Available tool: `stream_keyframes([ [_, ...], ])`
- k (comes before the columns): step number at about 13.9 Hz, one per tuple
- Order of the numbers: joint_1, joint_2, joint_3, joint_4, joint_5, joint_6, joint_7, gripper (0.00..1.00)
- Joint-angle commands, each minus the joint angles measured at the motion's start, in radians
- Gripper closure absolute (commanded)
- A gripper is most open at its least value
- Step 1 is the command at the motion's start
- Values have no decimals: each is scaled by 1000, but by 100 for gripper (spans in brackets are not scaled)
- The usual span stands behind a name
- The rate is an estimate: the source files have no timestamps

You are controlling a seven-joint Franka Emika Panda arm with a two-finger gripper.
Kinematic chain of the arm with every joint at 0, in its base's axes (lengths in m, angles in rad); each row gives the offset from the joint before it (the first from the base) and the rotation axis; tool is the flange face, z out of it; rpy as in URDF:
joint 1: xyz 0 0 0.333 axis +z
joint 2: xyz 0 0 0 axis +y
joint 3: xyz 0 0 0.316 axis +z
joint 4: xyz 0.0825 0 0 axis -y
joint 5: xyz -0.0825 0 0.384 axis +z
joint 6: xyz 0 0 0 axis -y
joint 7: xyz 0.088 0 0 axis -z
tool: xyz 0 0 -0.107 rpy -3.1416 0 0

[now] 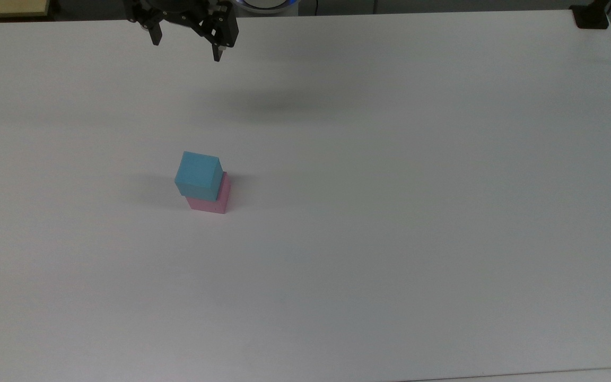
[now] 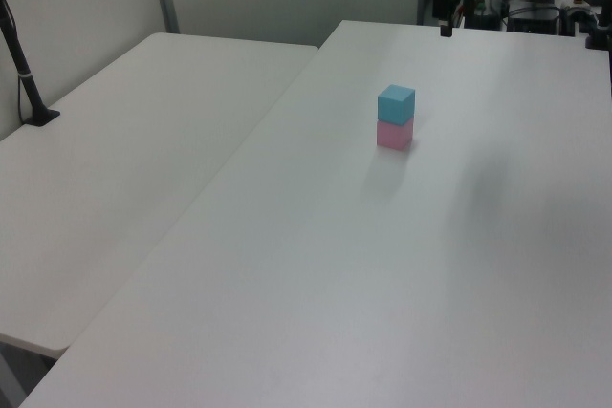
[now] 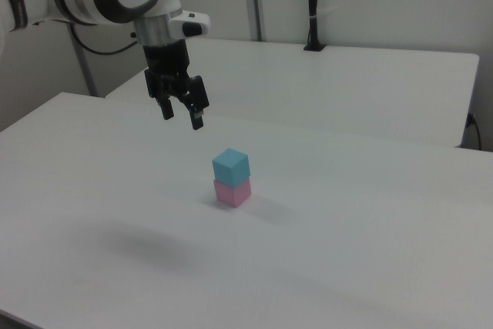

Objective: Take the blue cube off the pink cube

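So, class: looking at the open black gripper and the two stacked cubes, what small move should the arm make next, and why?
Probably bring the open black two-finger gripper across until it hangs straight above the small sky-blue cube. That cube sits squarely on the small pastel pink cube, untouched, while the gripper hovers high and off to the right view's left, empty, so it should line up before descending.

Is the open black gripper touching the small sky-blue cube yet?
No, the gripper hangs apart above the small sky-blue cube.

Arm raised, gripper (image 3: pixel 182 115) pointing downward with fingers spread

White arm reaches in from the right view's upper left; black gripper (image 1: pixel 186 46) hangs in the air, its two fingertips (image 3: pixel 198 122) apart, holding nothing
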Motion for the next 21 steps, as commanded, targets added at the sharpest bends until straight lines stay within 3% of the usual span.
stream_keyframes([
  [1,-12,-25,6,-20,-3,18,-9,0],
  [9,-12,-8,6,-11,6,47,-9,0],
  [13,-10,81,8,18,20,116,-9,0],
  [21,-10,262,11,20,14,401,-3,0],
])
